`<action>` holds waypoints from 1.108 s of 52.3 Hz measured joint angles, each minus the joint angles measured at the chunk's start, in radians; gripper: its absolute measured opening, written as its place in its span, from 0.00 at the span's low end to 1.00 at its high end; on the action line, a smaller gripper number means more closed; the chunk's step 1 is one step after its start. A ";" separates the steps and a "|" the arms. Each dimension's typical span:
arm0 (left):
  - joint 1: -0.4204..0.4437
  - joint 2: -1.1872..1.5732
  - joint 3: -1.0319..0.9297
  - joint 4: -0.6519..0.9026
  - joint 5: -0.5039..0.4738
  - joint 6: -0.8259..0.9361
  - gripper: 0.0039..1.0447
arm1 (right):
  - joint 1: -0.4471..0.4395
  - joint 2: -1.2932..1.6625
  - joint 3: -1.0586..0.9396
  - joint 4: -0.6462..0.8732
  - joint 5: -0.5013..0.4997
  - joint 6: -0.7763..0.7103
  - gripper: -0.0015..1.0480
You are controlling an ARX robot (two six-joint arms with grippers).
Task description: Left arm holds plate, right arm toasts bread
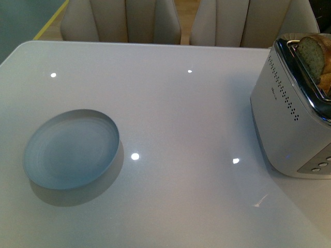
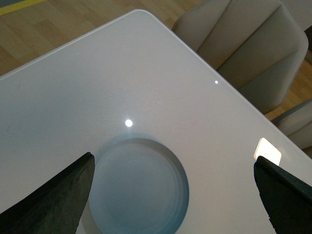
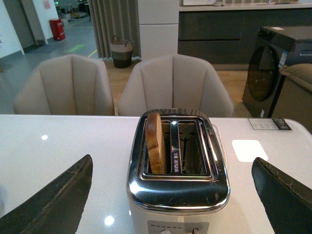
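On the left of the white table (image 1: 170, 119), toward the near side, the pale blue-grey plate (image 1: 71, 149) lies flat and bare, its faint concentric rings showing and a soft shadow along its near edge. Neither arm appears in the front view. In the left wrist view the left gripper (image 2: 173, 195) hangs above the plate (image 2: 138, 187) with its two dark angular jaws spread wide apart, one at each side of the picture; the jaws touch nothing and the plate shows in the gap between them, clear of both. Bright ceiling reflections dot the glossy tabletop between the plate and the toaster. On the right side of the table stands the silver two-slot toaster (image 1: 295, 119), with rows of small vent holes along its side and buttons on its near end. The bread (image 1: 314, 54) stands upright in a slot, its speckled tan face and brown crust rising above the top; from the right wrist view the bread (image 3: 156, 144) is in the left-hand slot and the slot beside it holds nothing. The right gripper (image 3: 173, 195) hovers above the near end of the toaster (image 3: 178, 161), its jaws likewise spread wide and gripping nothing. Beige upholstered chairs (image 1: 121, 20) line the far edge of the table.
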 joint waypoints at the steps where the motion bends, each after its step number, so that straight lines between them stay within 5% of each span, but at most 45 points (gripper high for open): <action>1: -0.009 -0.003 0.005 -0.008 -0.010 -0.002 0.93 | 0.000 0.000 0.000 0.000 0.000 0.000 0.91; 4: -0.026 -0.006 0.013 -0.013 -0.011 0.000 0.93 | 0.000 0.000 0.000 0.000 0.000 0.000 0.91; 9: -0.002 -0.013 -0.113 0.381 0.163 0.220 0.78 | 0.000 0.000 0.000 0.000 0.000 0.000 0.91; 15: 0.027 -0.063 -0.249 0.688 0.234 0.507 0.61 | 0.000 0.000 0.000 0.000 0.000 0.000 0.91; 34: 0.113 -0.278 -0.417 0.698 0.311 0.704 0.02 | 0.000 0.000 0.000 0.000 0.000 0.000 0.91; 46: 0.211 -0.425 -0.477 0.611 0.401 0.712 0.03 | 0.000 0.000 0.000 0.000 0.000 0.000 0.91; 58: 0.213 -0.550 -0.543 0.554 0.411 0.714 0.03 | 0.000 0.000 0.000 0.000 0.000 0.000 0.91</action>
